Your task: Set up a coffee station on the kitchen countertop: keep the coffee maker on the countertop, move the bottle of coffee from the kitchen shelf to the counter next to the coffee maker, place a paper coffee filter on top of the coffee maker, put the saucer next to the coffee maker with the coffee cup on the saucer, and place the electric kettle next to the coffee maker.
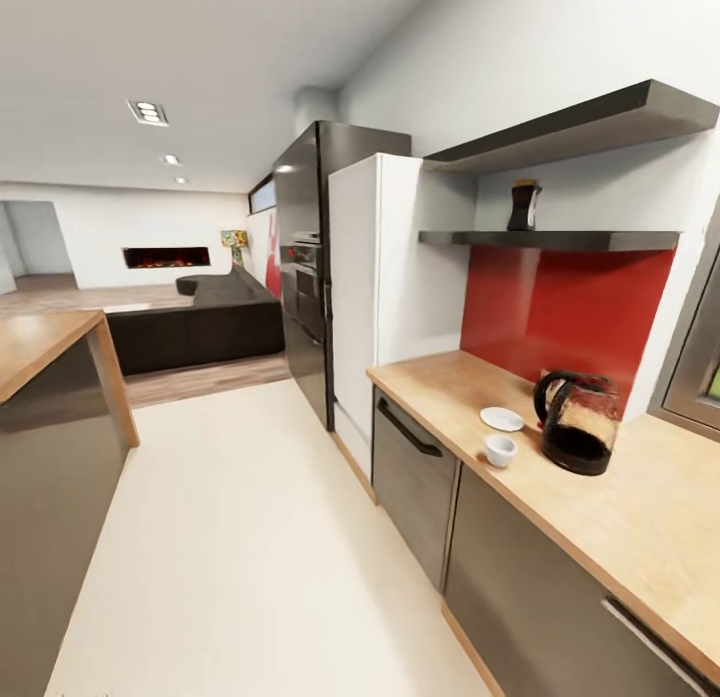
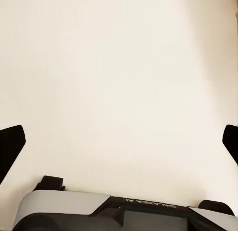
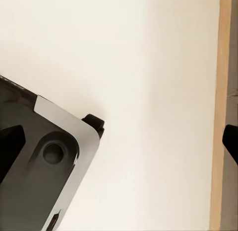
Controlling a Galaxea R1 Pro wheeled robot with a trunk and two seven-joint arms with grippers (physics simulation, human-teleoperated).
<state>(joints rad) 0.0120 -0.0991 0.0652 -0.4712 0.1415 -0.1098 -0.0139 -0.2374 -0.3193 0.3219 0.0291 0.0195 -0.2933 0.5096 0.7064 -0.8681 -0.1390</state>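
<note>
The kitchen countertop (image 1: 455,392) runs along the right wall in the head view. On it stand the electric kettle (image 1: 578,422), the white saucer (image 1: 502,418) just left of it, and the coffee cup (image 1: 500,449) on the wood in front of the saucer. The dark bottle of coffee (image 1: 524,205) sits on the lower wall shelf (image 1: 560,240). The coffee maker and the paper coffee filter are out of view. My left gripper (image 2: 119,144) and right gripper (image 3: 119,144) both hang open over the cream floor, holding nothing.
A white fridge (image 1: 385,297) and a black oven tower (image 1: 305,267) stand beyond the counter's far end. The wooden island (image 1: 50,377) is at the left, with a cream floor aisle (image 1: 240,537) between. The cabinet's wood plinth (image 3: 224,92) runs beside my right gripper.
</note>
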